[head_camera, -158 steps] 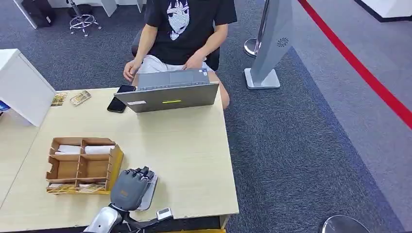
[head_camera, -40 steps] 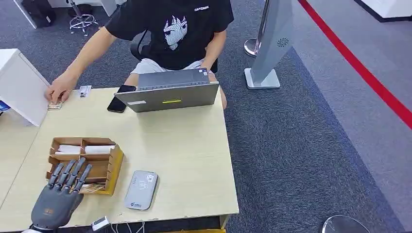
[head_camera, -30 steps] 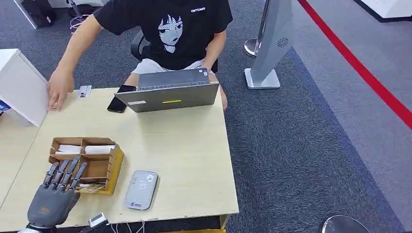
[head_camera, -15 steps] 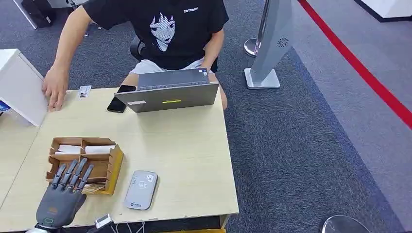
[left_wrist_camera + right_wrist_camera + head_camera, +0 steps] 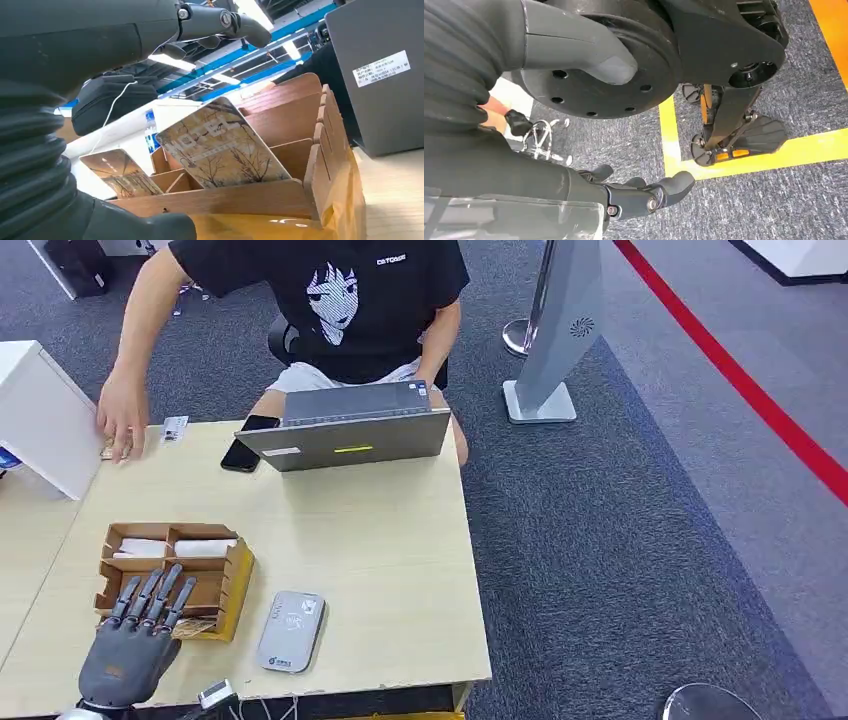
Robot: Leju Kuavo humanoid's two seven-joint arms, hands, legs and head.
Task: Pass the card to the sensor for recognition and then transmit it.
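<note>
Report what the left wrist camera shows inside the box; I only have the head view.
Observer: A tree-printed card leans tilted in the near compartment of the box.
Operator: Check for others.
Observer: A second card leans in the compartment beside it.
Operator: Say whether the left hand touches either.
Observer: No, the left hand has its fingers above the box, holding nothing.
Operator: Give me the right hand.
Observer: The right hand hangs over the carpet, holding nothing.
</note>
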